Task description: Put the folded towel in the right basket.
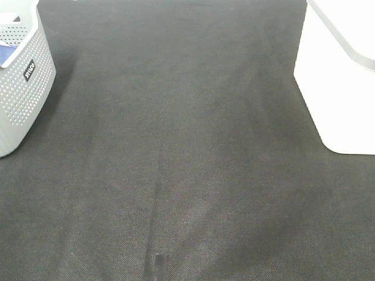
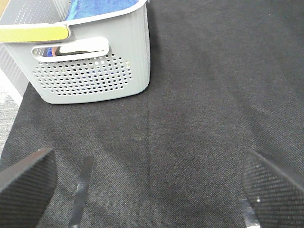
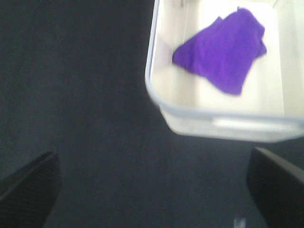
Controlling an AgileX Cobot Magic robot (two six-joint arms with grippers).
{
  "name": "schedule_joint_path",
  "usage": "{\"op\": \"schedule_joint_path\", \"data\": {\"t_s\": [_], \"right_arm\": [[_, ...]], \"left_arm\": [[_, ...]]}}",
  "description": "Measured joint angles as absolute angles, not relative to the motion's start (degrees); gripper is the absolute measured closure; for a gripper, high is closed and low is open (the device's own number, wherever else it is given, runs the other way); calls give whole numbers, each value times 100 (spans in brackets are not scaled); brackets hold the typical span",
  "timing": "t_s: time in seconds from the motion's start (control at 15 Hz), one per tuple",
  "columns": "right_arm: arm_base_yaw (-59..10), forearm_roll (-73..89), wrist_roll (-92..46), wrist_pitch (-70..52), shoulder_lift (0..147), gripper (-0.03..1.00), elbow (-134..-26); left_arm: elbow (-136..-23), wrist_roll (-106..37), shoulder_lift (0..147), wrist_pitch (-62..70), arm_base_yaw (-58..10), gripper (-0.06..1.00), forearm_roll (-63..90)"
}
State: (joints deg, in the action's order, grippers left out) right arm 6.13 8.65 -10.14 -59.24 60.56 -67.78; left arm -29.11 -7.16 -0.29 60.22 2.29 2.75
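Observation:
A purple folded towel (image 3: pixel 223 50) lies inside the white right basket (image 3: pixel 228 123), seen in the right wrist view. The same basket (image 1: pixel 337 82) stands at the right edge of the exterior high view, where its inside is hidden. My right gripper (image 3: pixel 152 190) is open and empty, a short way from the basket's near wall, with its dark fingers (image 3: pixel 28 187) spread wide. My left gripper (image 2: pixel 152 183) is open and empty above the dark mat, with wide-spread fingers (image 2: pixel 273 183). Neither gripper shows in the exterior high view.
A grey perforated basket (image 1: pixel 20 76) stands at the far left and holds blue cloth (image 2: pixel 102 7), seen in the left wrist view. A dark mat (image 1: pixel 176 146) covers the table between the two baskets.

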Motion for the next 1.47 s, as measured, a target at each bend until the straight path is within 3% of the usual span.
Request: {"op": "schedule_joint_path", "data": {"t_s": [0.2, 0.53, 0.93, 1.47], "right_arm": [[613, 842, -1083, -5798, 3988, -1, -4836], [613, 710, -1089, -6096, 1427, -1, -3363], [613, 756, -928, -6325, -11, -1, -3048], [86, 779, -819, -6136, -29, -1, -2893]], "left_arm": [[-2911, -716, -29, 6022, 229, -5, 275], [-2911, -716, -29, 6022, 229, -5, 275], [-2911, -716, -29, 6022, 229, -5, 275], [-2911, -716, -29, 6022, 229, -5, 275]]}}
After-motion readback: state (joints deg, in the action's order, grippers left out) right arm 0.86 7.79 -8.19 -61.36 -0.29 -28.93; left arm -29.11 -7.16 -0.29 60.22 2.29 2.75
